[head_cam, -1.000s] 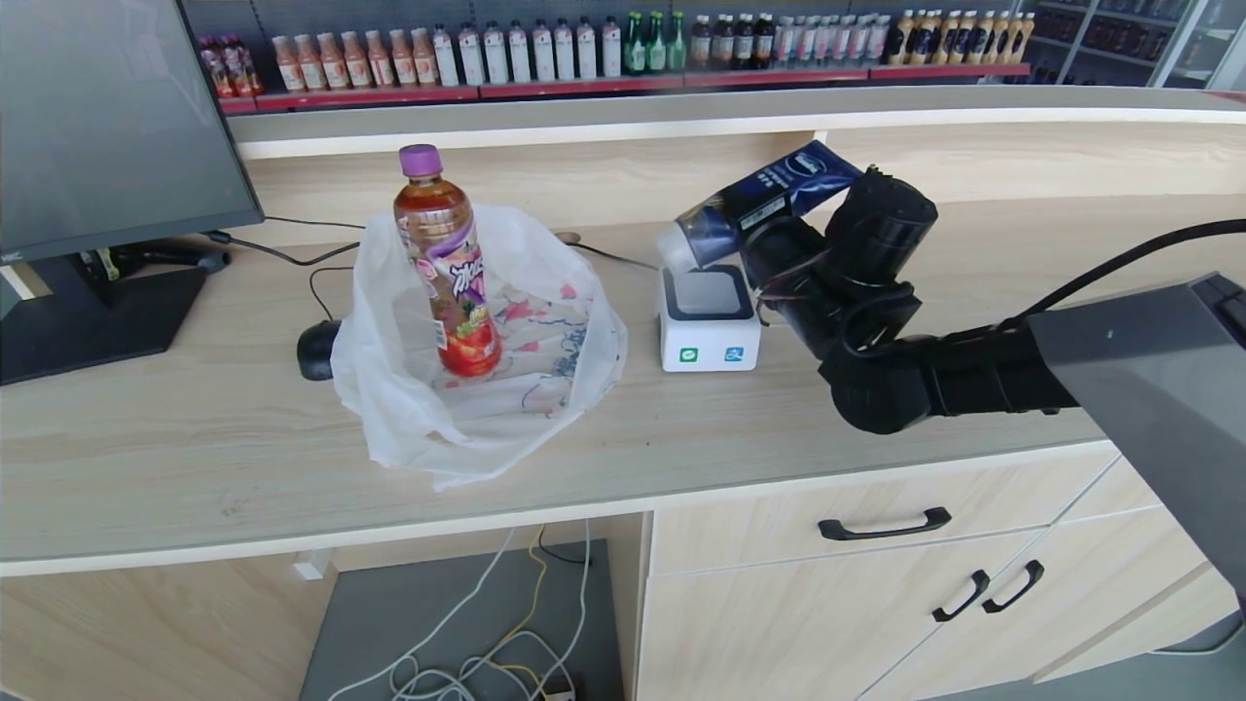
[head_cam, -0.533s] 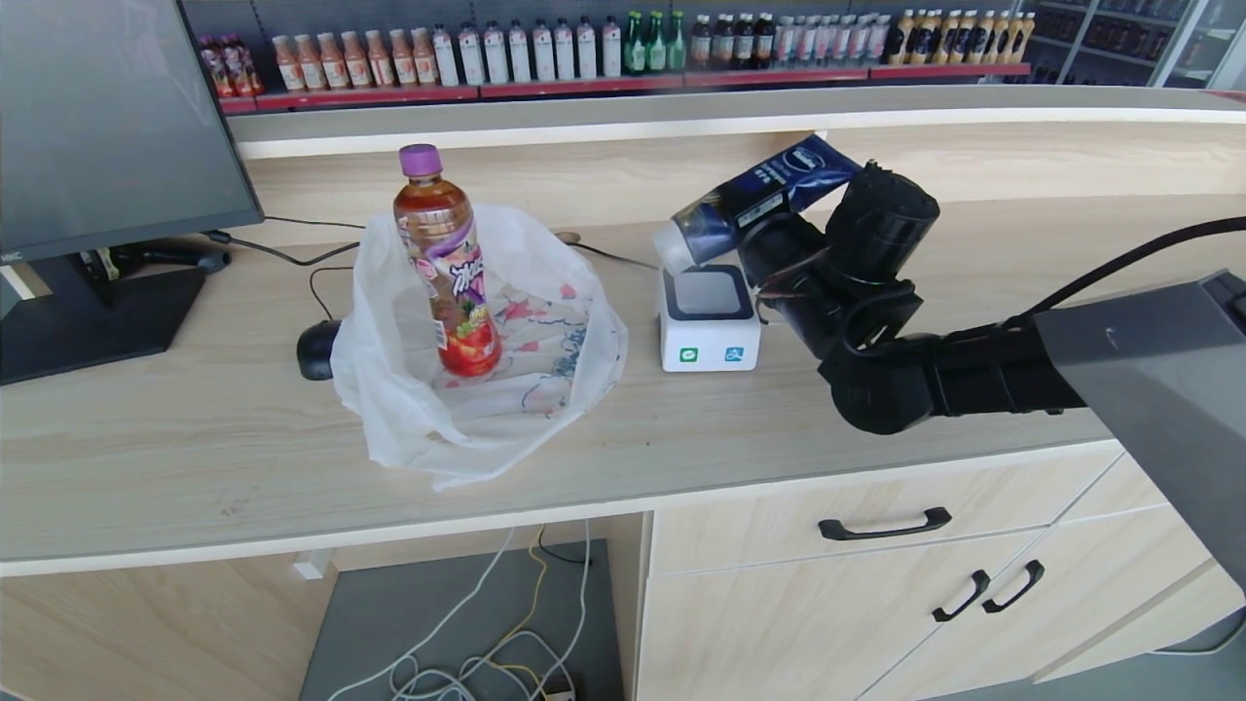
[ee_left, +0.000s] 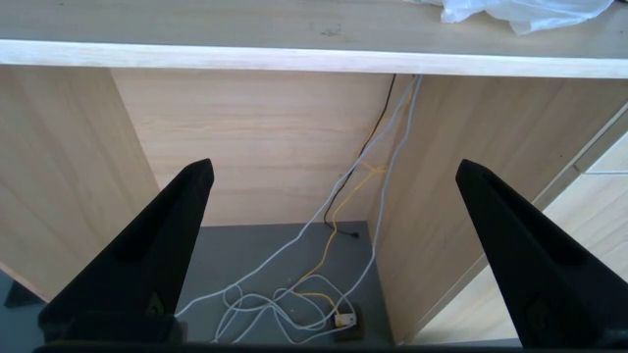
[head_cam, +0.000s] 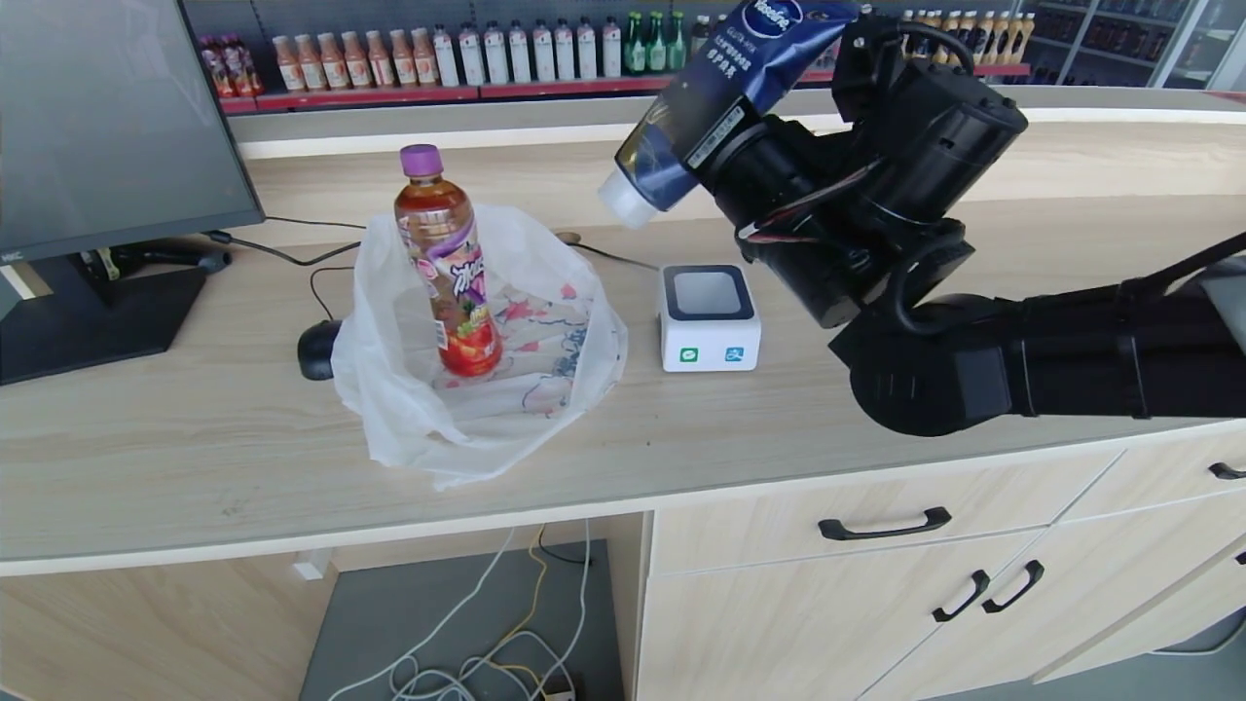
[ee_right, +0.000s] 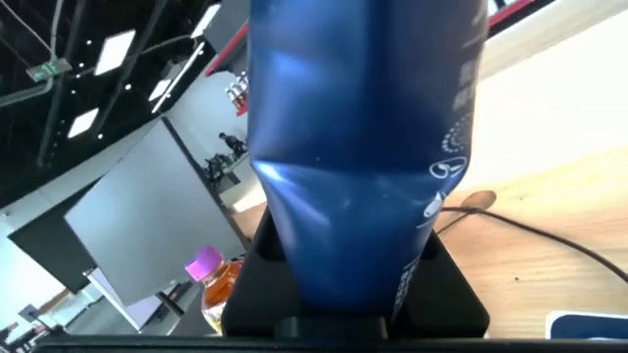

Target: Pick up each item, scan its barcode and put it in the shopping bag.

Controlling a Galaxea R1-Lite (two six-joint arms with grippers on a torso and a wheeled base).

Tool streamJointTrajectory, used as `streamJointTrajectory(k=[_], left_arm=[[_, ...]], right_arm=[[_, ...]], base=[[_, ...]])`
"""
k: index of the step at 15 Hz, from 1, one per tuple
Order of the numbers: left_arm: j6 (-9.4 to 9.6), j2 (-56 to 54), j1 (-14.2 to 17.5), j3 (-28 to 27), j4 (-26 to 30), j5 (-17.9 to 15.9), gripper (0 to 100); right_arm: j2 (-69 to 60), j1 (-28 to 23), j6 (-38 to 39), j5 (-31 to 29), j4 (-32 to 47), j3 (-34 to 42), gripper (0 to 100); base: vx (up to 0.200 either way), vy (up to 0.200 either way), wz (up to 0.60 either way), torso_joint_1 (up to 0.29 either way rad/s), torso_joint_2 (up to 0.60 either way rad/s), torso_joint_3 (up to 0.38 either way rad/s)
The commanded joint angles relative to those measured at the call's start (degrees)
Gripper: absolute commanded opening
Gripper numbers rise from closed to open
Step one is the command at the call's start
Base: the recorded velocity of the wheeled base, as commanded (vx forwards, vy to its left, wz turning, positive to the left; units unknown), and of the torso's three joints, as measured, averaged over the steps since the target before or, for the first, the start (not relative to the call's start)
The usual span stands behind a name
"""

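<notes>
Blue tube (head_cam: 725,88), tilted with its white cap downward, is pinched across its body by the right gripper (head_cam: 757,136). The jaws press on it from both sides, and the cap end juts out past the gripper toward the robot's left. From the right wrist, the tube (ee_right: 363,147) rises straight out of the black clamp. Gripper and tube hang in the air above the counter (head_cam: 195,438), touching nothing else.

Below the gripper sits the white scanner (head_cam: 709,316), its dark window facing up, well apart from the tube. Lower and to the gripper's left lies the bag (head_cam: 574,360), mouth open, with a purple-capped bottle (head_cam: 446,263) standing upright inside. Beyond the bag, farther left, are a mouse (head_cam: 316,350) and a monitor (head_cam: 107,117). Behind the gripper runs a shelf (head_cam: 584,90) lined with drinks.

The left gripper (ee_left: 334,172) is held higher than the counter top, fingers spread wide with nothing between them. Ahead of it, cables (ee_left: 324,265) trail down onto a grey floor.
</notes>
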Motion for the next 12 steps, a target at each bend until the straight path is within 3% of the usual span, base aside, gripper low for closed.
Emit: streamJointTrajectory(k=[1, 3, 4, 7, 9, 12], left_arm=[[-0.01, 0.00, 0.01, 0.00, 0.00, 0.00, 100], [-0.01, 0.00, 0.01, 0.00, 0.00, 0.00, 100], [-0.01, 0.00, -0.07, 0.00, 0.00, 0.00, 100], [-0.01, 0.00, 0.01, 0.00, 0.00, 0.00, 100], [-0.01, 0.00, 0.01, 0.00, 0.00, 0.00, 100], [0.16, 0.00, -0.07, 0.00, 0.00, 0.00, 100]], right_arm=[[-3.67, 2.65, -3.94, 0.03, -0.10, 2.30, 0], [-4.73, 2.83, -11.68, 0.65, -3.36, 6.17, 0], [-5.52, 2.83, -15.46, 3.72, -5.03, 7.84, 0], [-5.96, 2.57, -24.34, 5.04, -5.11, 11.44, 0], [-5.96, 2.57, -29.61, 5.39, -9.16, 17.77, 0], [-4.29, 2.30, -30.05, 5.04, -16.98, 24.10, 0]], base=[[0.000, 0.000, 0.00, 0.000, 0.00, 0.000], [0.000, 0.000, 0.00, 0.000, 0.00, 0.000], [0.000, 0.000, 0.00, 0.000, 0.00, 0.000], [0.000, 0.000, 0.00, 0.000, 0.00, 0.000], [0.000, 0.000, 0.00, 0.000, 0.00, 0.000], [0.000, 0.000, 0.00, 0.000, 0.00, 0.000]])
